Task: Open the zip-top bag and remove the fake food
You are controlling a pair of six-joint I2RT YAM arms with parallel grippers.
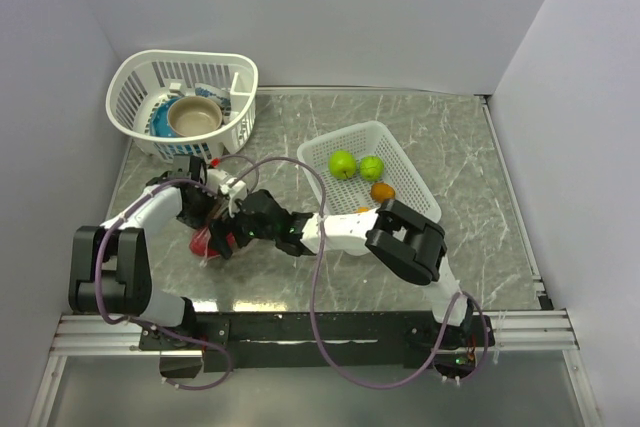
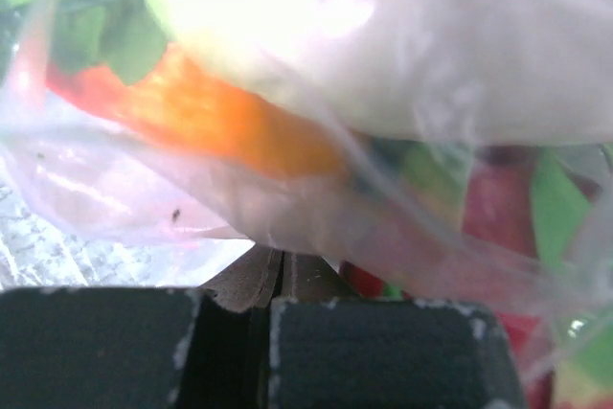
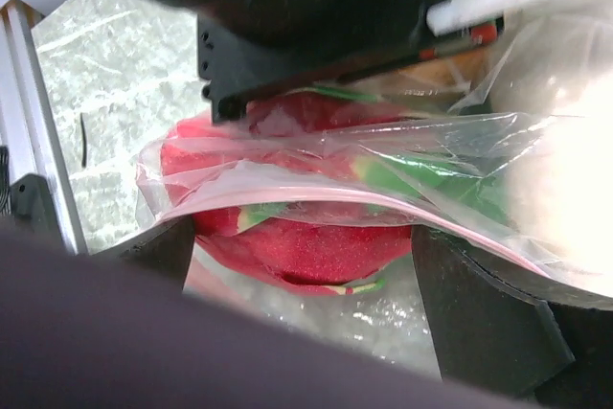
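Closest to you, your left gripper (image 2: 278, 280) is the anchor. In its wrist view the two dark fingers are pressed together, and the film of the clear, floppy zip-top bag (image 3: 287, 179) appears to be nipped at their tips. Keep that pinch firm and the wrist level so the bag does not swing.

Just beyond it, your right gripper (image 3: 305, 270) stands wide open and holds nothing. One finger sits on each side of the bag's mouth, with the pale pink zip strip (image 3: 316, 200) running across between them. The bag lies on the grey marbled table (image 1: 450, 147) at the left, between the two pincers. It still holds a red plastic piece (image 3: 306, 246) and an orange piece (image 2: 220, 122).

For this step, I judge you should:
- close on one lip only, right at the strip, not on the slack film below it, which will stretch and slip
- pull away from the left pincer, slowly and square to the seal
- watch that the red piece does not get clamped along with the film

Farther back, the white rectangular plastic basket (image 1: 420, 187) holds two lime-green apples (image 1: 343, 164) and an orange fruit (image 1: 382, 191).
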